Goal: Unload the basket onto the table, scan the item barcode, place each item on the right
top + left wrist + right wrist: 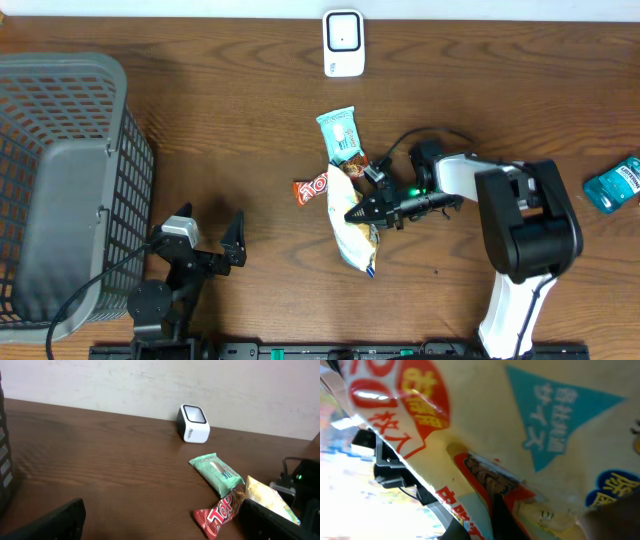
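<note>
Yellow snack bag (555, 435) is seen pressed close to the right wrist camera and is pinched at the tip of the clenched fingers of the right gripper (355, 213). Well beyond those fingers the scanner (343, 43) is placed, and the bag is not yet shown to it. The pick is judged done; carrying and scanning are left. The left gripper (208, 238) is spread wide and nothing is held in it.

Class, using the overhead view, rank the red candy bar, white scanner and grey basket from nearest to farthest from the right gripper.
1. Red candy bar, just left of the right gripper.
2. White scanner, well ahead of it.
3. Grey basket, far left.
</note>
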